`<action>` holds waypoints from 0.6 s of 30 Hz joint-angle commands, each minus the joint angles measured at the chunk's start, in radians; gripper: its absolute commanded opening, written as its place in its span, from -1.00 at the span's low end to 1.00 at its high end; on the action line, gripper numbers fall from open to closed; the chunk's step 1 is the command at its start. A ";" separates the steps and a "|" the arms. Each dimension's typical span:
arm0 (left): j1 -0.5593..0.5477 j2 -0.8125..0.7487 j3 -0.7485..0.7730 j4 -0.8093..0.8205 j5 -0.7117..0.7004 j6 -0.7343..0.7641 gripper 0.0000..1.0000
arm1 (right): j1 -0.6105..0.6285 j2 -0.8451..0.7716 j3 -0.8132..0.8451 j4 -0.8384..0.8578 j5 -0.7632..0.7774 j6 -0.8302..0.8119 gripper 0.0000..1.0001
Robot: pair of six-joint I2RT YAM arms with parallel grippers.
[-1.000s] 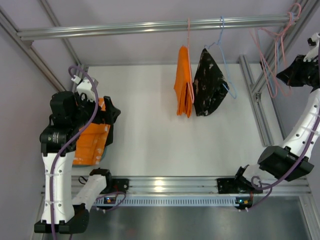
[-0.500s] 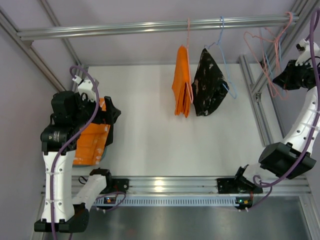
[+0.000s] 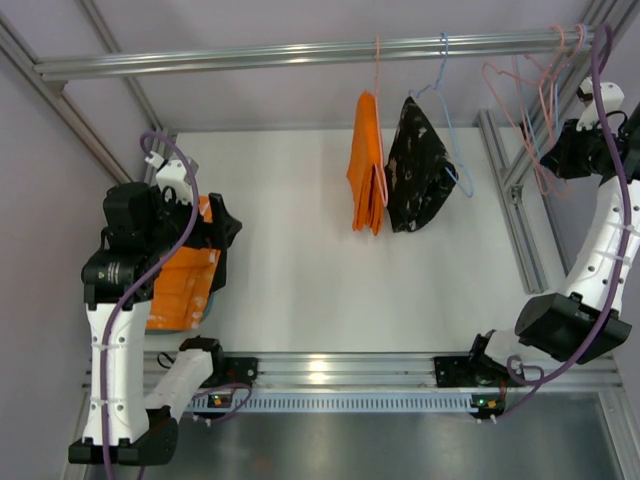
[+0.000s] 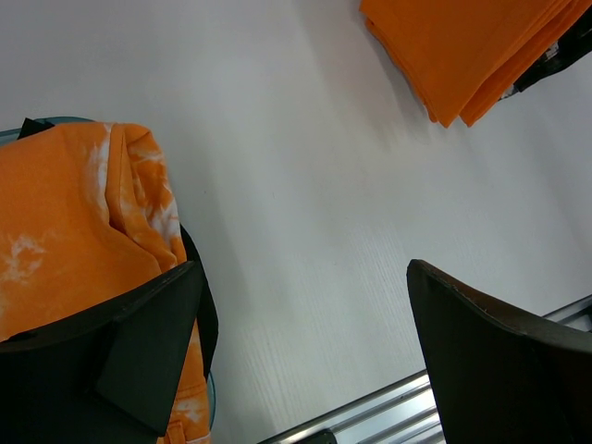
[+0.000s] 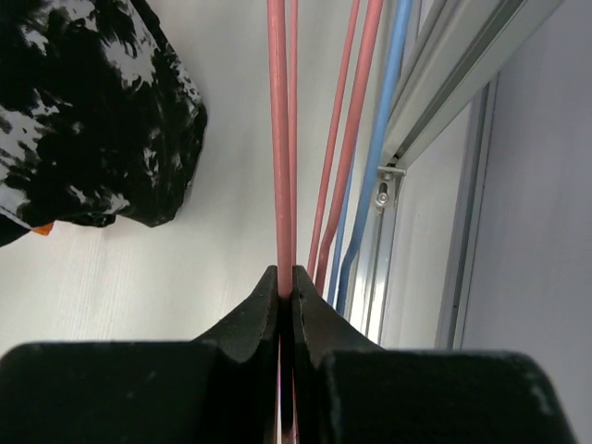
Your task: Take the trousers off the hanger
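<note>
From above, the trousers (image 3: 180, 285) lay as a soft crumpled heap of bright orange cloth with pale blotches at the left edge of the smooth white table (image 3: 300, 270), partly under the left pincer (image 3: 220, 235) and free of the hanger (image 3: 527, 120). That hanger, a thin pink wire triangle, was far to the right, where the raised right pincer (image 3: 552, 152) met it among other bare wire hangers (image 3: 550, 90). Which hook sat on the grooved metal rail (image 3: 250, 55) could not be told. At mid-rail hung a flat folded orange garment (image 3: 367, 165) and a black speckled garment (image 3: 418, 165) on a light blue wire hanger (image 3: 447, 80).

The left wrist view showed what the top view hid: the pincer's two black fingers (image 4: 481, 351) stood spread wide with only bare table between them. The trousers lay just beside the left finger, mottled with whitish streaks, over a thin teal rim (image 4: 211, 402). A corner of the hanging orange garment showed at upper right.

The right wrist view alone settled the grip: the pointed black fingertips were pressed tight on the hanger's pink wire, two strands running straight up from them. Just to the right ran more pink wires (image 5: 347, 139) and a blue wire (image 5: 384, 139), then a ribbed metal frame (image 5: 462, 55); the speckled garment hung at upper left
</note>
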 commanded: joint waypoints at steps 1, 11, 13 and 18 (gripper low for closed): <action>0.004 -0.009 -0.013 0.005 -0.011 0.005 0.96 | 0.001 -0.022 -0.039 0.008 0.061 0.048 -1.00; 0.004 -0.006 -0.010 -0.001 0.019 -0.003 0.96 | -0.017 -0.040 -0.056 -0.016 0.018 0.074 -0.11; 0.004 -0.003 -0.013 -0.005 0.029 -0.011 0.96 | -0.020 -0.053 -0.039 -0.029 0.015 0.068 0.25; 0.004 0.015 -0.022 -0.033 0.006 0.002 0.96 | -0.043 -0.074 0.091 -0.168 -0.005 0.002 0.96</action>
